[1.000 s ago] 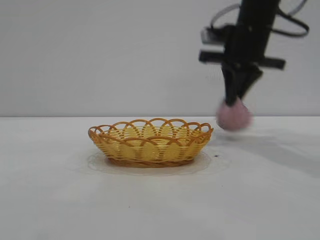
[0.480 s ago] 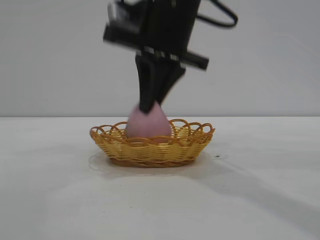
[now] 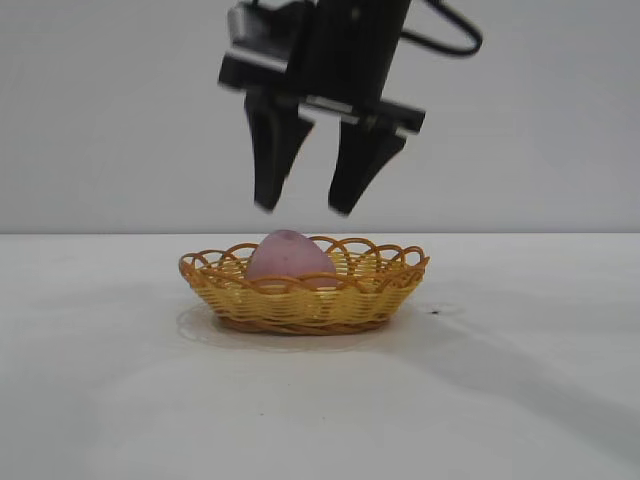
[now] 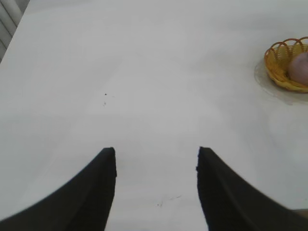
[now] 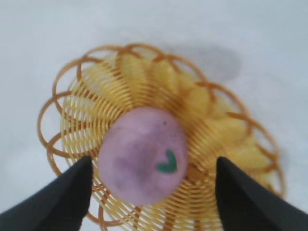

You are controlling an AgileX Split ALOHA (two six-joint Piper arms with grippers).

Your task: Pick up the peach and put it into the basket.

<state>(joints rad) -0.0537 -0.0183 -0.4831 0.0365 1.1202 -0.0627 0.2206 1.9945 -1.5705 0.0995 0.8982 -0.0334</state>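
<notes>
The pink peach [image 3: 288, 255] lies inside the yellow-orange wicker basket [image 3: 390, 290] on the white table. In the right wrist view the peach [image 5: 142, 154] shows a small green leaf mark and rests on the basket's woven floor [image 5: 216, 130]. My right gripper [image 3: 303, 210] hangs open and empty just above the peach, fingers spread to either side of it [image 5: 153, 166]. My left gripper [image 4: 156, 154] is open and empty over bare table, far from the basket [image 4: 279, 67], which shows with the peach [image 4: 301, 67] at the edge of the left wrist view.
The white table [image 3: 520, 400] stretches around the basket, with a plain grey wall behind. A few tiny dark specks [image 4: 105, 95] lie on the table surface in the left wrist view.
My right gripper carried the peach leftward from the basket's right side, lowered it into the basket, then opened and rose slightly. The peach now lies free in the basket.
</notes>
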